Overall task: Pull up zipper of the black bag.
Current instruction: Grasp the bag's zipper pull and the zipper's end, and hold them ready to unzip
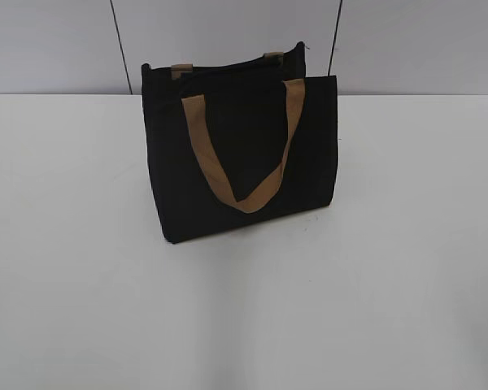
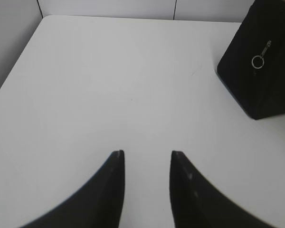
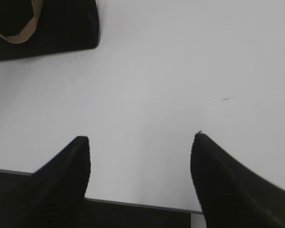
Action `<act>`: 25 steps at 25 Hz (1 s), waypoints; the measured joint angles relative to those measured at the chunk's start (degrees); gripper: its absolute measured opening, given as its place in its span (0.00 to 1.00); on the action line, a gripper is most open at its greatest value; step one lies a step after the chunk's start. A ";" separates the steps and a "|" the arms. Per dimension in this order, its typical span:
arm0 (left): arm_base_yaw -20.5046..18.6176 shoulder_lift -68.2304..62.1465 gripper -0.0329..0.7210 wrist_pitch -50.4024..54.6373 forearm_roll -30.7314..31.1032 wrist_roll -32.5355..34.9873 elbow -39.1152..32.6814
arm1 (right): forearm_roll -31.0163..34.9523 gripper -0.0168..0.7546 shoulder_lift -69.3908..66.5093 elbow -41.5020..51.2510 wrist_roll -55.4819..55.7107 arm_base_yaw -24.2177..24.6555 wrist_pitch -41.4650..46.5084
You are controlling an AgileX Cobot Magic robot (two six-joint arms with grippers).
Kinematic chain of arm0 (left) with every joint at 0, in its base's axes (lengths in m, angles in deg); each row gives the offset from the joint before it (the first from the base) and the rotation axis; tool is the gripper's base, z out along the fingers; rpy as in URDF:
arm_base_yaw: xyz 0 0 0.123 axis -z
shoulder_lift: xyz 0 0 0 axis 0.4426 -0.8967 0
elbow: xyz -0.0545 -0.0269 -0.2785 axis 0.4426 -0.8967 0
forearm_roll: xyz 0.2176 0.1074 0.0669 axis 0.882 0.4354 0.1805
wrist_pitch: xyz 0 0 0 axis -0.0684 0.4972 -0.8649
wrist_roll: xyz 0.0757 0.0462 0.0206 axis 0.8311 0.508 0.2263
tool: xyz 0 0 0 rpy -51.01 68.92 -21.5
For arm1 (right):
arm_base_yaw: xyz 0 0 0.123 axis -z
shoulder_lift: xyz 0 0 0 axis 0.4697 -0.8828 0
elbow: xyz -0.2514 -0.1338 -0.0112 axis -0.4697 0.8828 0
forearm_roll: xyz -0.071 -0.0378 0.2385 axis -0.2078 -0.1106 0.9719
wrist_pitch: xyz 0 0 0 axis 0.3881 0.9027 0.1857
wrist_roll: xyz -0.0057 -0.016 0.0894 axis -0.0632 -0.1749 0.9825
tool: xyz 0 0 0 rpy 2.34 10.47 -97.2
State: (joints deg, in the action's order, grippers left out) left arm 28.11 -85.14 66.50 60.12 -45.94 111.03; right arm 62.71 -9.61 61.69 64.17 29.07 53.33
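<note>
The black bag stands upright on the white table, a tan handle hanging down its front. The zipper track runs along its top edge. In the left wrist view the bag's end face is at the upper right, with the silver zipper pull and its round ring hanging on it. My left gripper is open and empty over bare table, well short of the bag. My right gripper is open and empty near the table's front edge; the bag is at the upper left. Neither gripper shows in the exterior view.
The white table spreads around the bag. A grey panelled wall stands behind it. The table's front edge lies just under my right gripper; its left edge shows in the left wrist view.
</note>
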 joint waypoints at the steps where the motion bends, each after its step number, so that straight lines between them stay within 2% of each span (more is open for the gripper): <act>1: 0.00 0.00 0.37 0.00 0.00 0.00 0.00 | 0.00 0.67 0.00 0.00 0.00 0.00 0.00; 9: 0.00 0.00 0.37 0.00 -0.05 0.00 0.00 | 0.00 0.67 0.00 0.00 0.00 0.00 0.00; 11: 0.00 -0.21 0.42 0.00 0.06 0.00 0.00 | 0.00 0.67 0.00 0.00 0.00 0.00 0.00; 15: 0.00 -1.85 0.61 0.00 0.58 0.00 0.00 | 0.00 0.67 0.00 0.00 0.00 0.00 0.00; 17: -0.04 -2.69 0.67 -0.05 0.69 0.00 0.00 | 0.00 0.67 0.00 0.00 0.00 0.00 0.00; 22: -0.04 -6.01 0.71 -2.28 0.81 0.00 0.80 | 0.00 0.67 0.00 0.00 0.00 0.00 0.00; 25: -0.04 -8.73 0.71 -9.68 0.17 0.00 1.38 | 0.00 0.67 0.00 0.00 0.00 0.00 0.00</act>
State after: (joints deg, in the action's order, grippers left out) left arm 28.07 -93.88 56.81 60.29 -45.94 112.41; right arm 62.71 -9.61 61.69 64.17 29.07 53.33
